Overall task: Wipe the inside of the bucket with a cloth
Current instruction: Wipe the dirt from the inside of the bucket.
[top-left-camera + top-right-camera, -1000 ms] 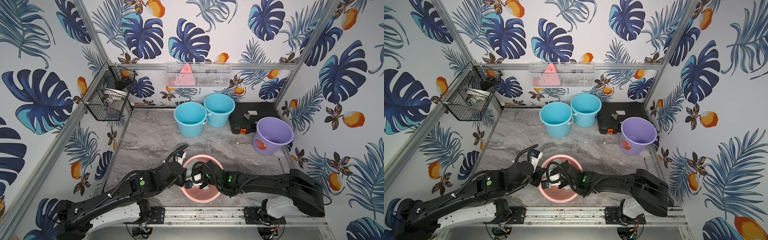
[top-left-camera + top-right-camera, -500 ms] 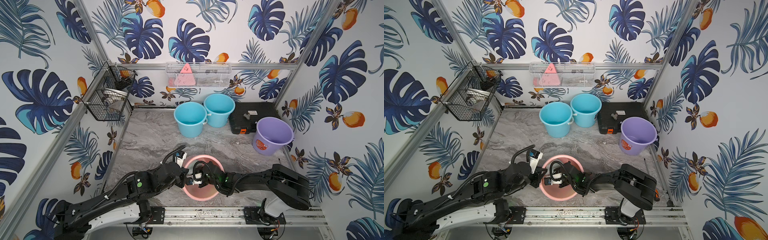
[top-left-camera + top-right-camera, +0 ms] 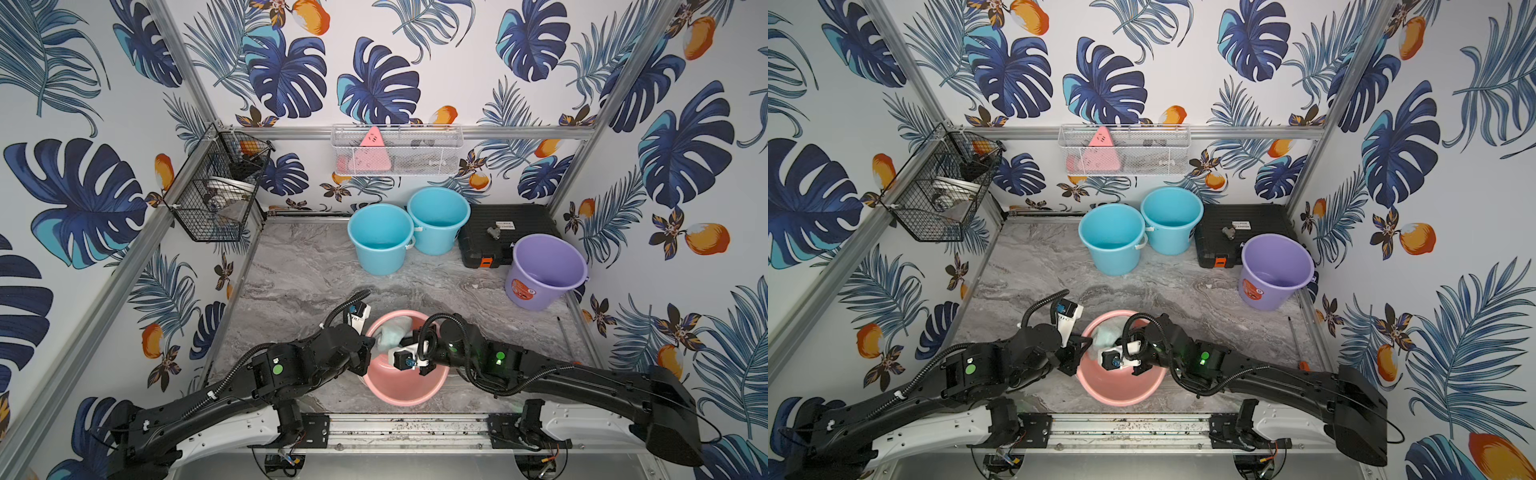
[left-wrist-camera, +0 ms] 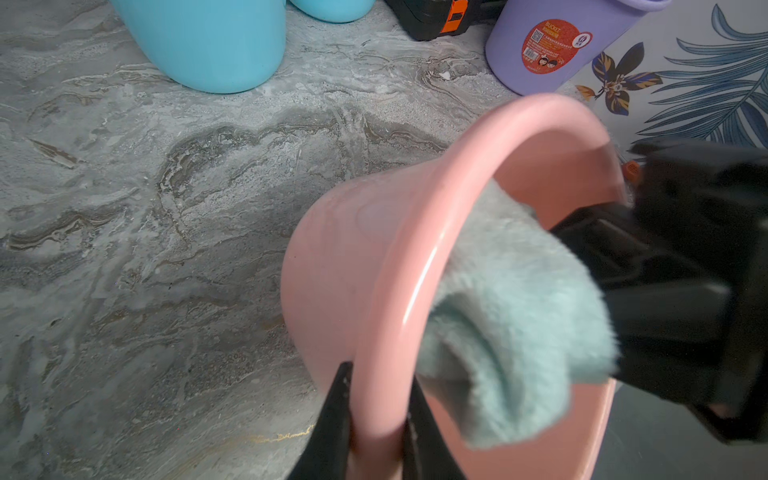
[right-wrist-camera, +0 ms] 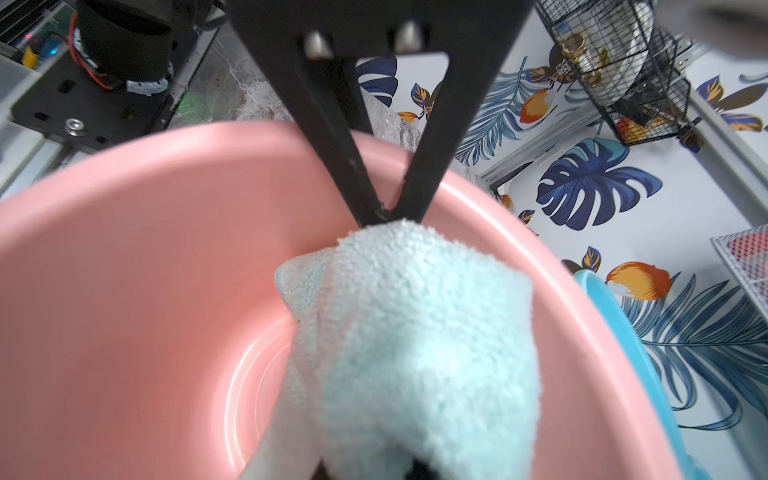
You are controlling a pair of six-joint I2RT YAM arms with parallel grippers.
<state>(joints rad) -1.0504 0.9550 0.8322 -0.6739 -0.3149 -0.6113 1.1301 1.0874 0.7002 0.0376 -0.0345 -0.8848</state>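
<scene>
Left gripper (image 4: 380, 374) still clamped on the pink bucket (image 3: 399, 392) rim; bucket hasn't shifted in the last second. Right gripper (image 5: 384, 216) stays pinched on the cloth (image 5: 415, 332), inside the bucket against its inner wall. More cloth shows from above than before.

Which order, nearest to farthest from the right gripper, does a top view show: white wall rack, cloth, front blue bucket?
1. cloth, pinched by the right gripper, inside the pink bucket.
2. front blue bucket, mid-table.
3. white wall rack, on the back wall.
</scene>
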